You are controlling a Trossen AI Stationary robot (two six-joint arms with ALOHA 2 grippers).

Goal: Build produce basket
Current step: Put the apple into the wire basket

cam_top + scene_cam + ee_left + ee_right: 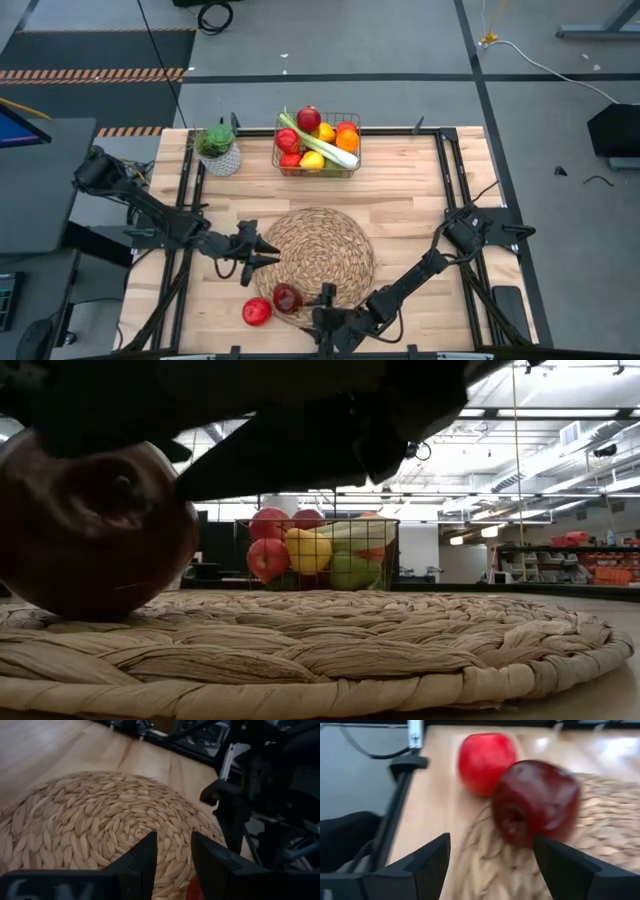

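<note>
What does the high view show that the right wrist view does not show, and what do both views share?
Only the high view shows the basket filled with produce at the far edge of the table, the white pot with a plant, and the left gripper at the left edge of the woven mat.

Both views show the gap between the right gripper's open fingers, with the dark red apple just ahead of them.

Both show the dark red apple on the mat's edge and the bright red apple beside it on the table.
</note>
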